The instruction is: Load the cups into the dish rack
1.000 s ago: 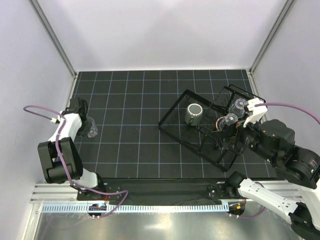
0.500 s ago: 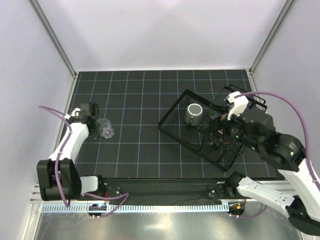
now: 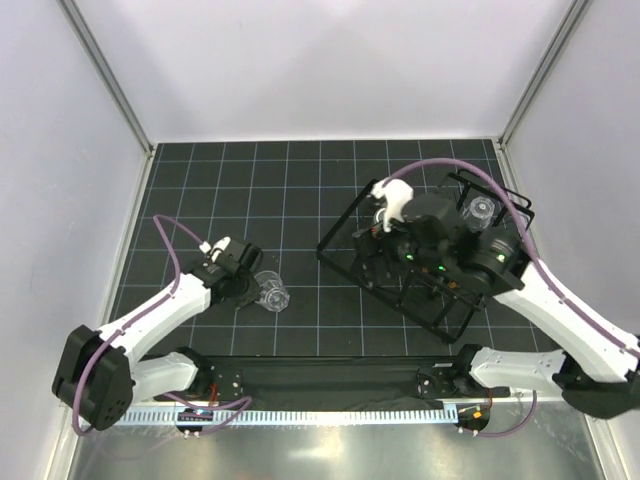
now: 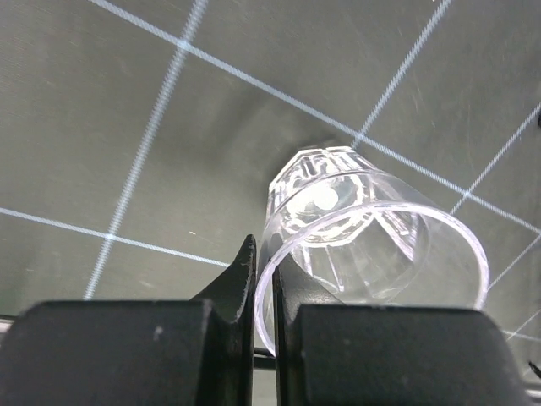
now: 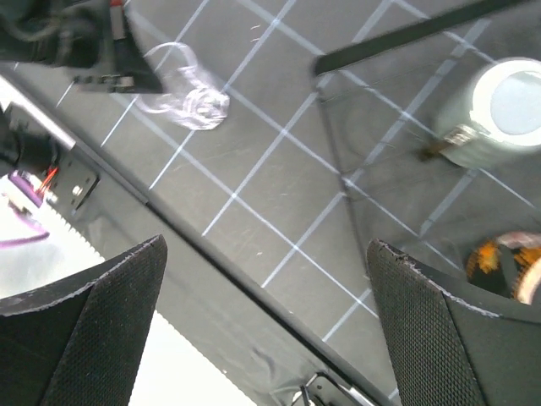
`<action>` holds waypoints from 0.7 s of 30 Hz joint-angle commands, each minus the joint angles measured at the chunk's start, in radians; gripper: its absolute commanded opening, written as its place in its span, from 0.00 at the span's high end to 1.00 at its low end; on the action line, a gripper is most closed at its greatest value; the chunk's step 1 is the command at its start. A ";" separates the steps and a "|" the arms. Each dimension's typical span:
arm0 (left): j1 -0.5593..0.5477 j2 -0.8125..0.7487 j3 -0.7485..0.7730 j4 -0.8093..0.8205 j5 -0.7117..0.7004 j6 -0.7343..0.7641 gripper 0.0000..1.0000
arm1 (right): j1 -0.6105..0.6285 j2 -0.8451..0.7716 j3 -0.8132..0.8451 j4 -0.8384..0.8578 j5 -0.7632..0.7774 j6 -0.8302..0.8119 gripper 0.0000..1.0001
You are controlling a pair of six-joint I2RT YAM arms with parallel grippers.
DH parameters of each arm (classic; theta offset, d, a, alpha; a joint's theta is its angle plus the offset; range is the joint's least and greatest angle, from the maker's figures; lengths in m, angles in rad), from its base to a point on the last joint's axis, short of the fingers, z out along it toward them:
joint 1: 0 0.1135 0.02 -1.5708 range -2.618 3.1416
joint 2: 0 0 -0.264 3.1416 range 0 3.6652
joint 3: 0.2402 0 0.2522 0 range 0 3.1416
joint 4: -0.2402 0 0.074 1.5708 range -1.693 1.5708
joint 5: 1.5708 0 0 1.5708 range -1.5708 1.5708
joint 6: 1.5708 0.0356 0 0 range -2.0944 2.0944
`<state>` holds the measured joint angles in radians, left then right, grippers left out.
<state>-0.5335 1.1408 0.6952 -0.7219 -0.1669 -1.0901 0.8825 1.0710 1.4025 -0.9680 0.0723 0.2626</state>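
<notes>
On the black gridded mat (image 3: 300, 200), a clear plastic tumbler (image 4: 363, 245) is held upright, well left of the dish rack (image 3: 345, 216), its wall pinched by the left gripper (image 4: 264, 283). The right gripper (image 5: 266, 338) is spread wide, empty, over the dish rack's left edge.

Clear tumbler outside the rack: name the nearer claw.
Left. The left claw pinches the tumbler by its rim; the right claw is apart, open over the dish rack.
</notes>
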 commanded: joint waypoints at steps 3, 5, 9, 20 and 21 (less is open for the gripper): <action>-0.040 0.045 0.023 0.010 -0.031 -0.057 0.84 | 0.119 0.115 0.096 0.084 0.060 0.018 0.00; -0.052 0.022 0.021 0.007 -0.055 -0.059 0.71 | 0.125 0.153 0.099 0.098 0.072 0.027 0.00; -0.059 -0.053 0.000 -0.010 -0.069 -0.074 0.46 | 0.127 0.205 0.105 0.123 0.077 0.029 0.00; -0.060 -0.524 -0.034 -0.070 -0.091 -0.070 0.38 | 0.134 0.423 0.180 0.209 0.023 0.023 0.18; -0.060 -0.558 -0.034 -0.077 -0.098 -0.070 0.39 | 0.134 0.453 0.179 0.221 0.015 0.024 0.19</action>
<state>-0.5888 0.6685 0.6708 -0.7692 -0.2211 -1.1526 1.0080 1.4727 1.5379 -0.8223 0.1120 0.2852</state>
